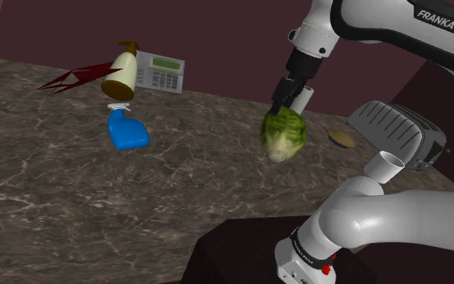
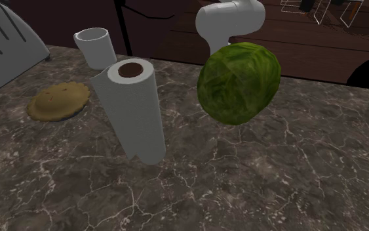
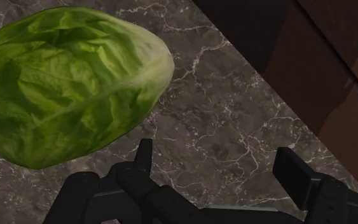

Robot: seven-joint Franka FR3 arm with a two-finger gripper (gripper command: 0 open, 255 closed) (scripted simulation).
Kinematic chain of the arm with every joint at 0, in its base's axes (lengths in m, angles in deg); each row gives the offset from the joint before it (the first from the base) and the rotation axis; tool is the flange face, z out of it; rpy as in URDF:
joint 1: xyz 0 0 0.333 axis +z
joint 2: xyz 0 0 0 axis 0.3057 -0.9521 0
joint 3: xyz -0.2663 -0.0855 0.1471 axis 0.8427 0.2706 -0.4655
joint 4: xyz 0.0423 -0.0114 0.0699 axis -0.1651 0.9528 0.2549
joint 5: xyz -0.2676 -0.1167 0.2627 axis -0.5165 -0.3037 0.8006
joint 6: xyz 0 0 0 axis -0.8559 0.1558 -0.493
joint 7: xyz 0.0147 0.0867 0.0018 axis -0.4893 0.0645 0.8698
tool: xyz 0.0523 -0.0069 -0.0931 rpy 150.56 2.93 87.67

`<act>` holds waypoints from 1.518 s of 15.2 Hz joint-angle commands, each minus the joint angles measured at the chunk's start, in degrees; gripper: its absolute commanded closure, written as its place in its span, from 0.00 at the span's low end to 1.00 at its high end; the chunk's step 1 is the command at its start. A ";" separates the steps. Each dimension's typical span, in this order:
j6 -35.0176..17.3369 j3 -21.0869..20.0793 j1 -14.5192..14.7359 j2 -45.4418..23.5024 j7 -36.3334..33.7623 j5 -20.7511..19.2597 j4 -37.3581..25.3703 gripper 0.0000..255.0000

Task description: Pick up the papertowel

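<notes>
Claw [image 3: 215, 150] wide apart here, both black fingers spread with nothing but marble counter [image 3: 234, 95] between them. The green lettuce [image 3: 69, 83] sits off to one side of them, untouched. Not the target! The paper towel roll [image 2: 137, 111] stands on end on the counter, leaning a touch, brown core up. It's to the second exterior view's left of the lettuce and apart from it, with a white cup [image 2: 96, 47] behind and a flat tan pastry [image 2: 59, 100] near its other side. So the job now, I'd say, is lining up: swing the hand clear of the lettuce, centre the spread fingers on the roll, and straddle its round body across the middle. Squeeze gently, the roll looks soft, and mind nudging the lettuce or tipping the roll on the way in
</notes>
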 commanded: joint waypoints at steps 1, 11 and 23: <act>0.00 0.00 0.00 0.00 0.00 0.00 0.00 0.00; -2.40 13.27 -1.96 -6.06 18.90 -9.34 -4.11 0.00; -6.40 28.52 -1.68 -23.05 41.75 -13.15 -19.12 0.00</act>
